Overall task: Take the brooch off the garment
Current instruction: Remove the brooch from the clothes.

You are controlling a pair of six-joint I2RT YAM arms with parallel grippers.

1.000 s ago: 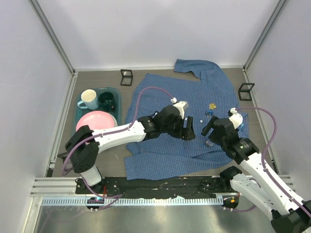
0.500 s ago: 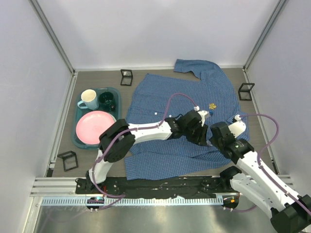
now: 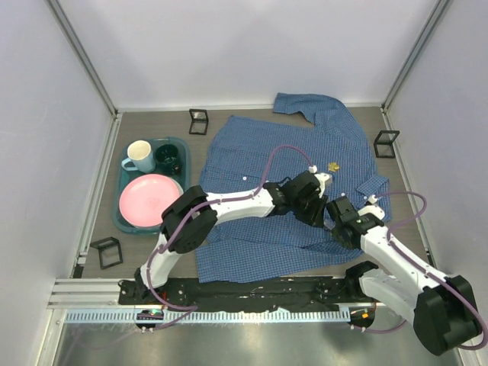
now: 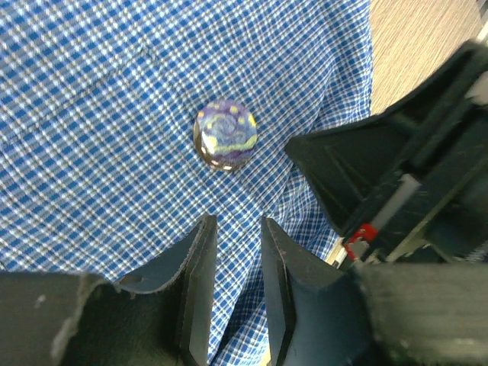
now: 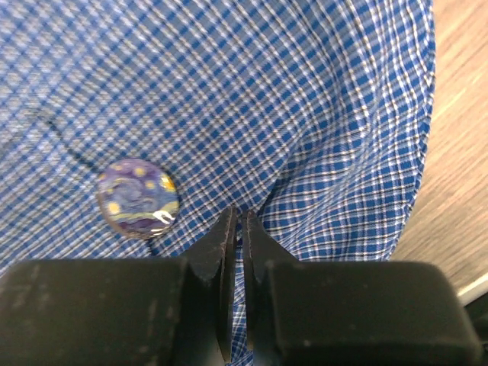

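The garment (image 3: 259, 152), a blue checked shirt, lies spread over the table. The brooch (image 4: 225, 135), a round blue pin with yellow swirls, sits on the cloth just ahead of both sets of jaws. In the right wrist view the brooch (image 5: 137, 197) lies left of the fingertips. The arms partly hide it in the top view. My left gripper (image 4: 238, 223) is part open above the shirt just short of the brooch. My right gripper (image 5: 237, 213) pinches a thin ridge of cloth beside the brooch. In the top view, left gripper (image 3: 320, 212) and right gripper (image 3: 336, 216) nearly touch.
A teal tray (image 3: 123, 200) at the left holds a pink plate (image 3: 149, 194), a white mug (image 3: 139, 155) and a dark cup (image 3: 168, 158). A small gold pin (image 3: 333, 165) sits on the shirt. Black wire stands (image 3: 198, 120) (image 3: 386, 142) (image 3: 107, 252) dot the table. White walls enclose it.
The left arm swung right across the shirt and the right gripper moved in to meet it. The left jaws went from wide open to part open, the right jaws from wide open to closed on cloth.
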